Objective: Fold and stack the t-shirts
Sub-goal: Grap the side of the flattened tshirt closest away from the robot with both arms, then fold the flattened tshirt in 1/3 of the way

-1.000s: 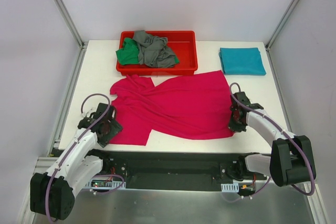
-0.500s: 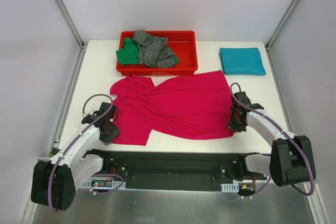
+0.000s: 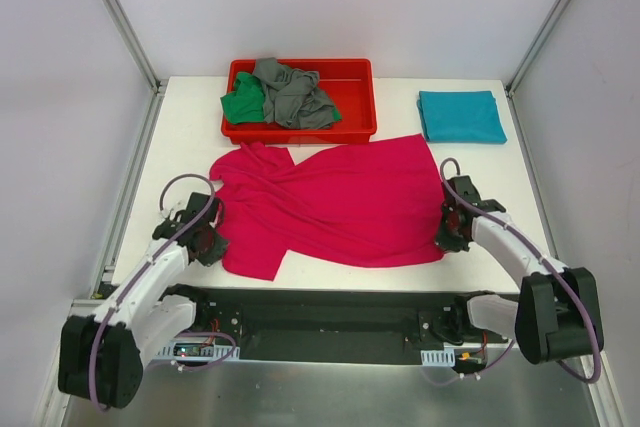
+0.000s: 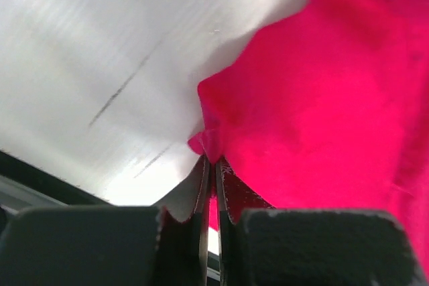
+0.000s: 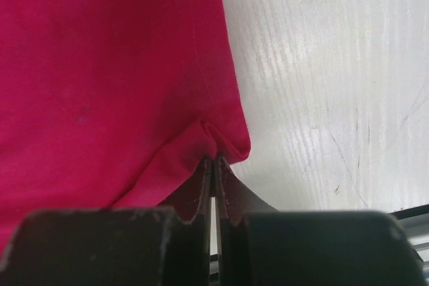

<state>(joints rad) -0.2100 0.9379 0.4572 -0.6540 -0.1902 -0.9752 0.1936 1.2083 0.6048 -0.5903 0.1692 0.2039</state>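
The magenta-pink t-shirt (image 3: 335, 199) lies spread and wrinkled across the middle of the table. My left gripper (image 3: 207, 241) is shut on the shirt's near left corner (image 4: 209, 140), a small pinch of cloth between its jaws. At the near right corner (image 5: 218, 140) my right gripper (image 3: 447, 237) is shut on the hem of the same shirt. A teal t-shirt (image 3: 460, 116) lies folded at the back right. Behind the pink shirt, a green t-shirt (image 3: 242, 104) and a grey t-shirt (image 3: 293, 94) sit crumpled in the red tray (image 3: 352, 97).
The white table (image 3: 180, 137) ends in a dark rail along its near edge, close behind both grippers. Metal frame posts stand at the back left and back right corners.
My left gripper slid in toward the shirt's near left corner and closed on it. The right gripper stayed at the right corner.
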